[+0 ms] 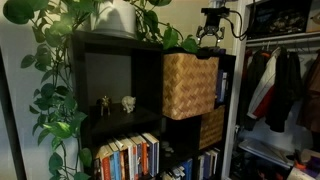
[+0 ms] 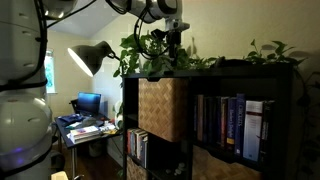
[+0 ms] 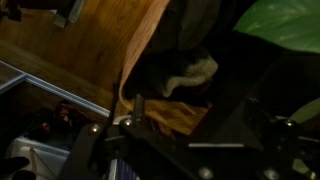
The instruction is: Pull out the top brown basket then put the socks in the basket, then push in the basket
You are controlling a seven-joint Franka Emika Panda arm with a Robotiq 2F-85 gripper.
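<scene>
While the top brown basket (image 1: 188, 85) stands partly out of its upper cubby in an exterior view, its square woven front sits proud of the dark shelf (image 1: 78, 90). The gripper (image 1: 210, 38) hangs just above its back edge, jaws apart and holding nothing. We judge the wicker to be light and fairly stiff, with a rough weave that should not slip. A thin rim can flex or snag a fingertip, so the flat front face is the safest place to press when pushing it home. A darker basket (image 1: 212, 128) sits in the cubby below, and books (image 1: 125, 155) fill the lower left. Their spines are too small for us to read.

In an exterior view from the side, the top brown basket (image 2: 163, 108) again juts from the frame, with the gripper (image 2: 172, 38) over it among the plant's leaves. The book (image 2: 228, 120) spines beside it show large title lettering.

In the wrist view, we look down past the basket's tan wall (image 3: 145, 50) into its dark inside. A pale, limp bundle that we take for the socks (image 3: 195, 72) lies there. It is soft, light and apart from the jaws. A green leaf (image 3: 280, 22) crosses the corner, and the wooden floor (image 3: 60, 50) shows far below. We find no brand, label or writing on the basket or the bundle.
</scene>
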